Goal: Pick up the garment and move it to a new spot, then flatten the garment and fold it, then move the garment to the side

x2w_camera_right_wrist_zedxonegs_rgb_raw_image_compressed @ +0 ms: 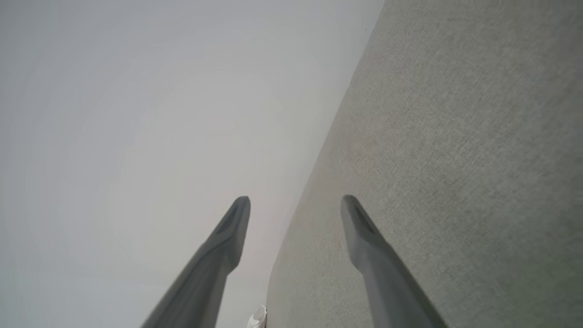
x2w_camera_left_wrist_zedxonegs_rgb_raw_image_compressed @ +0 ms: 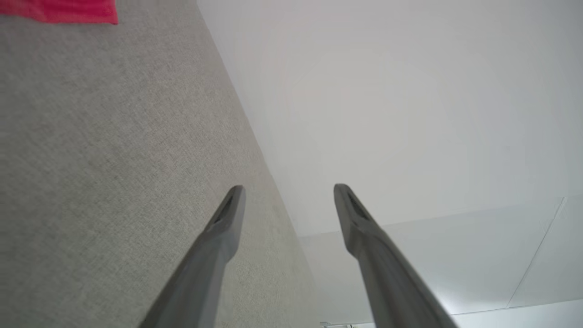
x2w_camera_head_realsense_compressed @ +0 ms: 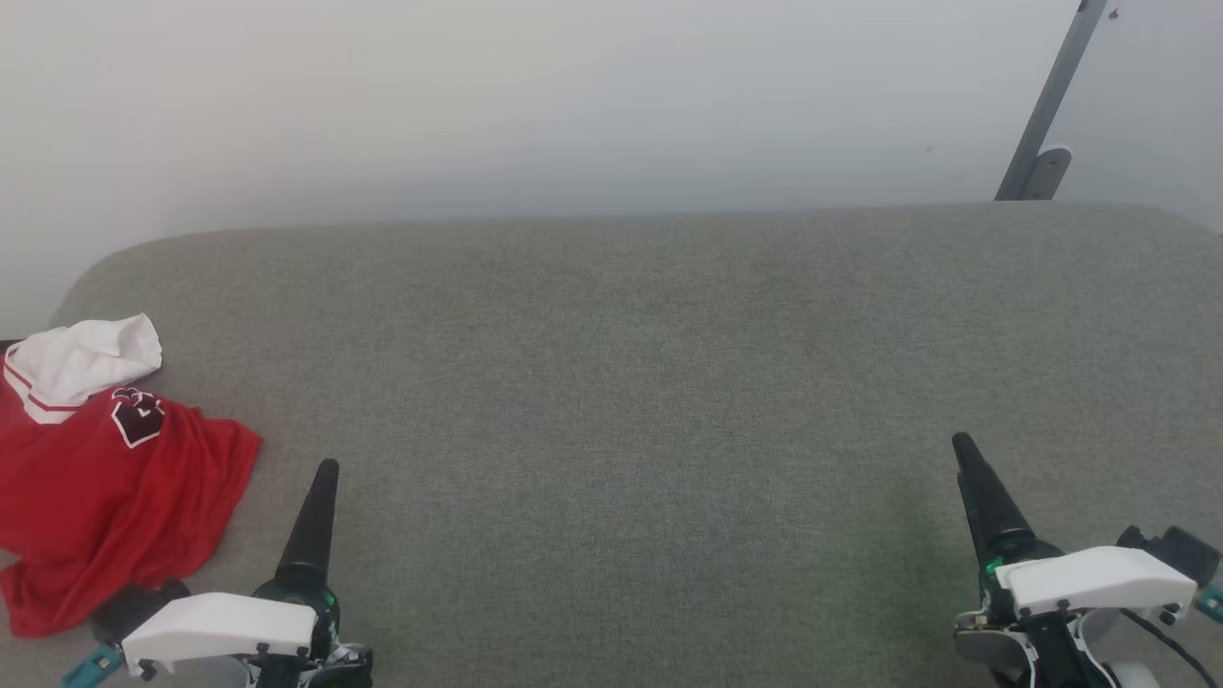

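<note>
Surface: we see a grey fabric-covered top (x2w_camera_head_realsense_compressed: 621, 382) with a rounded far edge, set against a plain pale wall (x2w_camera_head_realsense_compressed: 478, 96).
Left gripper: the left gripper (x2w_camera_left_wrist_zedxonegs_rgb_raw_image_compressed: 287, 191) holds its two dark fingers parted with nothing between them, over bare fabric.
Right gripper: the right gripper (x2w_camera_right_wrist_zedxonegs_rgb_raw_image_compressed: 296, 200) is likewise spread and empty, its fingers pointing toward the far edge.
Garment: the garment (x2w_camera_head_realsense_compressed: 105, 478) lies crumpled just to the left of the left gripper and well apart from the right one. We note a red body, a white sleeve bunched at its far end and a black-and-white emblem. Whether the cloth touches the left wrist housing we cannot tell.
Background fixture: a grey metal strut (x2w_camera_head_realsense_compressed: 1046, 105) leans against the wall, far beyond the right gripper.
</note>
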### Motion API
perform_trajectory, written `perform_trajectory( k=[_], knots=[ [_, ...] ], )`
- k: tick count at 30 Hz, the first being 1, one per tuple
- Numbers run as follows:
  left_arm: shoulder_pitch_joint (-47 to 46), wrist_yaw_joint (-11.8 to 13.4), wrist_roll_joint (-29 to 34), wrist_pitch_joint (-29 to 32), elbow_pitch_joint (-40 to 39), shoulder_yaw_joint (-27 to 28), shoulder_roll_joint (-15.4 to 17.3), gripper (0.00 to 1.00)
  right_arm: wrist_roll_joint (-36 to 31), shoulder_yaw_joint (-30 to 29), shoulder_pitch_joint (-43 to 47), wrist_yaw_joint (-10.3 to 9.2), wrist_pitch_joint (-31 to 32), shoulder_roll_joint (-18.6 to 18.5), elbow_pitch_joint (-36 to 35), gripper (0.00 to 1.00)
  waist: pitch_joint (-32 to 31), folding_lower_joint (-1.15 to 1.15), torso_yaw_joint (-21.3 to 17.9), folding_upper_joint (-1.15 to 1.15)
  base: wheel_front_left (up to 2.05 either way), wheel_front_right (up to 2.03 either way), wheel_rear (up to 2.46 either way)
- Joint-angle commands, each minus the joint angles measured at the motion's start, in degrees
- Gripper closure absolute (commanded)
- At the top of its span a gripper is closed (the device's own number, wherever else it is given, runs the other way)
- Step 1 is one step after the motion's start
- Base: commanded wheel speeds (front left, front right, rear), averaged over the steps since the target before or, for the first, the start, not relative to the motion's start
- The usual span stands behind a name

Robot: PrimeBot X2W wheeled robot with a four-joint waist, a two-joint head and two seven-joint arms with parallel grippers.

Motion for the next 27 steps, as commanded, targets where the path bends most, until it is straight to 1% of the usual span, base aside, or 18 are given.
perform_trajectory(
  k=[1, 7, 14, 21, 27],
  knots=[
    [-0.75, 0.4, 2.37, -0.73, -0.95, -0.35, 1.11, 0.0, -2.1, 0.58, -2.02, 0.02, -0.68, -0.84, -0.05, 0.0, -0.05, 0.0, -0.01, 0.0, 0.0, 0.0, 0.0],
    [-0.7, 1.9, 9.83, -2.39, -0.72, -1.76, 2.86, 0.0, -10.01, 1.43, -3.32, 0.03, -2.07, -1.65, 2.46, 0.0, -0.31, 0.0, -0.03, 0.0, 0.0, 0.0, 0.0],
    [-0.98, 2.69, 17.44, -3.88, -0.45, -2.42, 4.19, 0.0, -18.53, 1.93, -4.55, 0.03, -2.89, -1.92, 5.3, 0.0, -0.61, 0.0, -0.06, 0.0, 0.0, 0.0, 0.0],
    [-1.11, 2.32, 24.64, -5.19, -0.61, -1.5, 4.7, 0.0, -26.52, 1.49, -5.59, 0.03, -3.24, -2.24, 6.92, 0.0, -0.74, 0.0, -0.18, 0.0, 0.0, 0.0, 0.0],
    [-1.35, 1.42, 30.45, -6.24, -0.79, -0.57, 4.93, 0.0, -31.45, 0.62, -6.15, 0.03, -3.41, -2.57, 6.88, 0.0, -0.78, 0.0, -0.36, 0.0, 0.0, 0.0, 0.0]
  ],
)
